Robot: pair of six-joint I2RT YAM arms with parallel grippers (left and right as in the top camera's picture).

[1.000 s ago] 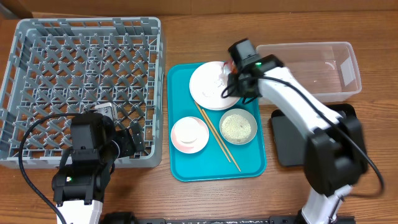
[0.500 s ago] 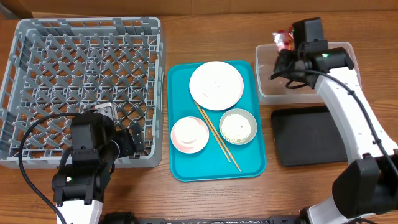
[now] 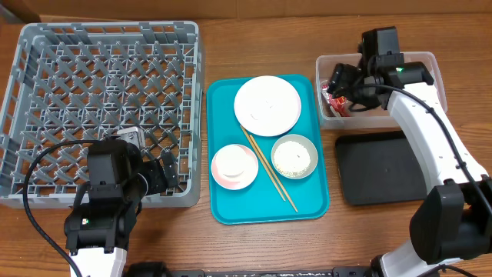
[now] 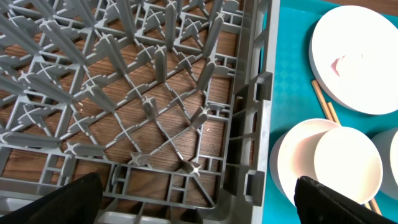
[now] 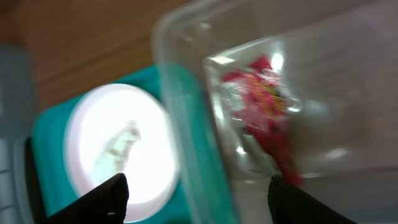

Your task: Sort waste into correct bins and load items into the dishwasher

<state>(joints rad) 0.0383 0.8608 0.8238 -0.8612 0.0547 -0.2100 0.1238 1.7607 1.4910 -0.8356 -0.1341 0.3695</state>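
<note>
The red-and-silver foil wrapper (image 3: 336, 98) (image 5: 267, 112) lies loose inside the clear tub (image 3: 430, 58) at its left end. My right gripper (image 3: 344, 83) (image 5: 199, 199) hovers over that end, open, with nothing between its fingers. On the teal tray (image 3: 231, 208) sit the white plate (image 3: 267, 105) (image 5: 118, 149), a pinkish bowl (image 3: 223, 171) holding the white cup (image 3: 236, 160), a grey bowl of rice (image 3: 294, 156) and the chopsticks (image 3: 270, 171). My left gripper (image 3: 163, 175) (image 4: 202, 208) stands open over the grey dish rack's (image 3: 100, 108) front right corner.
A shallow black tray (image 3: 384, 165) lies in front of the clear tub. The teal tray sits between the rack and the two bins. In the left wrist view the rack's wall (image 4: 249, 124) borders the pinkish bowl (image 4: 292, 162) and cup (image 4: 348, 163).
My right arm carried the wrapper from the plate to the clear tub, then opened; the wrapper dropped into the tub. The left arm has not moved.
</note>
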